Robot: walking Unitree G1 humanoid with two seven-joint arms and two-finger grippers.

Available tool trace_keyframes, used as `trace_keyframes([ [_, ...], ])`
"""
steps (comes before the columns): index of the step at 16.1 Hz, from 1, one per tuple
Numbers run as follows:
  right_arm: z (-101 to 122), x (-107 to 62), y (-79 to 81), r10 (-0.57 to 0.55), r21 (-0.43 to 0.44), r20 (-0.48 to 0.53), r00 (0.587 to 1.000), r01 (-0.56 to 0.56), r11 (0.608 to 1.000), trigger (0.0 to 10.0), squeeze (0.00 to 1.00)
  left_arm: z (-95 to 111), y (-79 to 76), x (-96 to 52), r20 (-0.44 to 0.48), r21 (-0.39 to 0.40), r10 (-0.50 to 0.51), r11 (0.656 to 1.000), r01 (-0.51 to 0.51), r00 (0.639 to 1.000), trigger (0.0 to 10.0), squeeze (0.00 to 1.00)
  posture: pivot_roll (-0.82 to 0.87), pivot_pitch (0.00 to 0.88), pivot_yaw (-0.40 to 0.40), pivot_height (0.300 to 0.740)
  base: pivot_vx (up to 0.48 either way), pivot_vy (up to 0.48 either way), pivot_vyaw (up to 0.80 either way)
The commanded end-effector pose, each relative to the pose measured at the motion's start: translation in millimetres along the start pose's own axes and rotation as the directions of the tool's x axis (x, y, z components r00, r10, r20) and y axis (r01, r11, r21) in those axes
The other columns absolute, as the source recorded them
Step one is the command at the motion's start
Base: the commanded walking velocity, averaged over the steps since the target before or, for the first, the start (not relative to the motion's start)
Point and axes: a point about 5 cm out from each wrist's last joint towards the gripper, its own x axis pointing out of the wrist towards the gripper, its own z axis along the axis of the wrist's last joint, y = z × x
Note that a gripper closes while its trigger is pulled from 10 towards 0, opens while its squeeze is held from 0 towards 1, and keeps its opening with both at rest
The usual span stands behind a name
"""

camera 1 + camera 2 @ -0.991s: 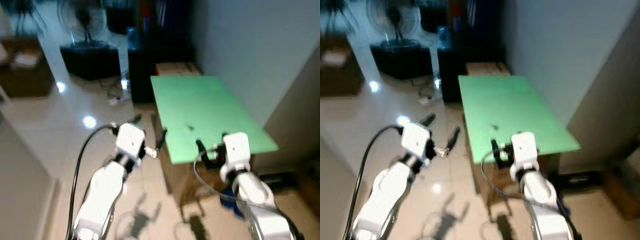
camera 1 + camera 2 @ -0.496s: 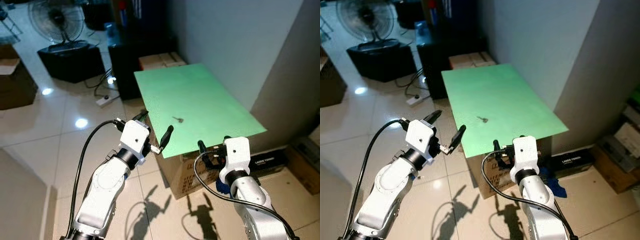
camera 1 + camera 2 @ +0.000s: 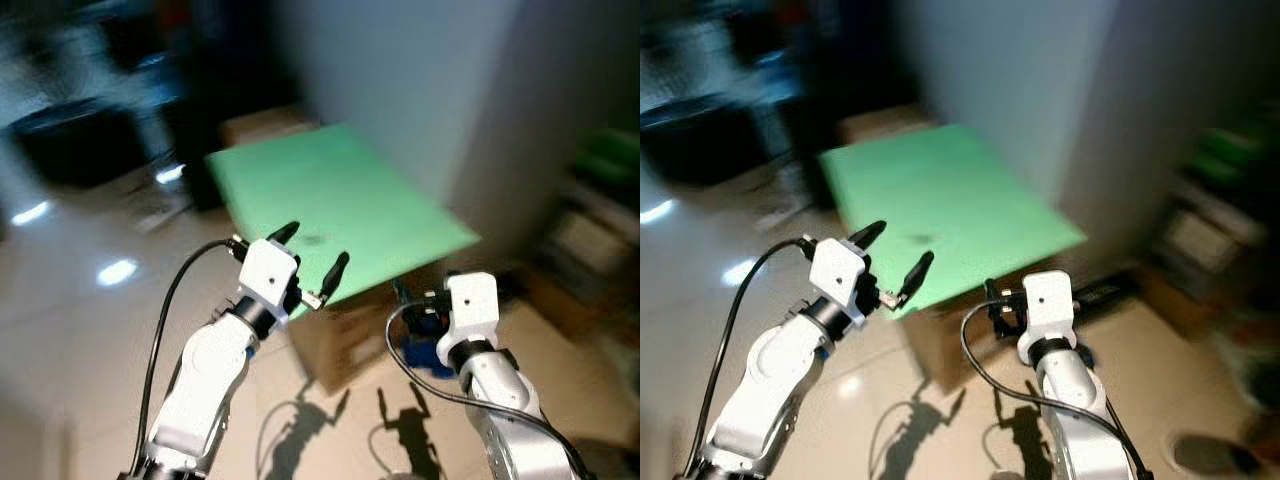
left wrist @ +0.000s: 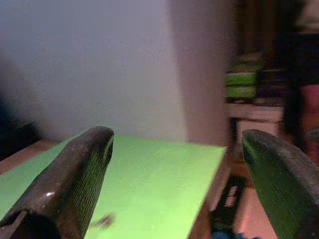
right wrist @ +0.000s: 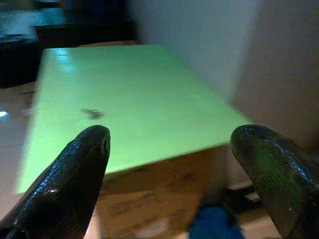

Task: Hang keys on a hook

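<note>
Though blurred past telling their axis, keys (image 5: 91,113) on green board (image 3: 400,215), left end effector (image 3: 312,262) spread, right end effector (image 5: 174,164) spread.

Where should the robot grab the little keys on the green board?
Probably from straight above. The keys lie flat as a small dark speck on the green board, so nothing sticks up to pinch from the side. They are too blurred to pick a part. Both the left gripper and right gripper hover open, short of them.

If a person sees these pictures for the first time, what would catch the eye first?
The bright green board lying on a cardboard box beside the grey wall stands out, with a small dark thing, probably the keys, on it. In front, the open left end effector and right end effector hover near its front edge.
</note>
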Motion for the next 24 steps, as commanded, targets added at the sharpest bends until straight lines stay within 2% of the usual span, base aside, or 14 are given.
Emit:
trace_keyframes([
  [1,1.8,2.0,-1.7,-0.011,-0.011,0.009,1.0,0.011,1.0,10.0,0.0,2.9,2.6,-0.4,0.01,0.009,0.007,1.0,-0.007,1.0,10.0,0.0,-0.08,0.0,0.054,0.74,0.375,0.0,0.0],
  [21,-2.6,2.9,-1.7,0.005,-0.035,-0.003,1.0,-0.005,0.999,10.0,0.0,2.0,7.0,1.9,0.0,0.019,0.025,0.999,-0.025,1.0,10.0,0.0,-0.07,0.0,0.055,0.74,0.39,0.0,0.0],
  [24,0.5,1.9,-0.4,0.005,0.052,0.015,1.0,-0.006,0.999,10.0,0.0,1.8,7.2,1.7,0.001,0.016,0.02,1.0,-0.021,1.0,10.0,0.0,-0.07,0.0,0.061,0.74,0.399,0.0,-0.44],
])
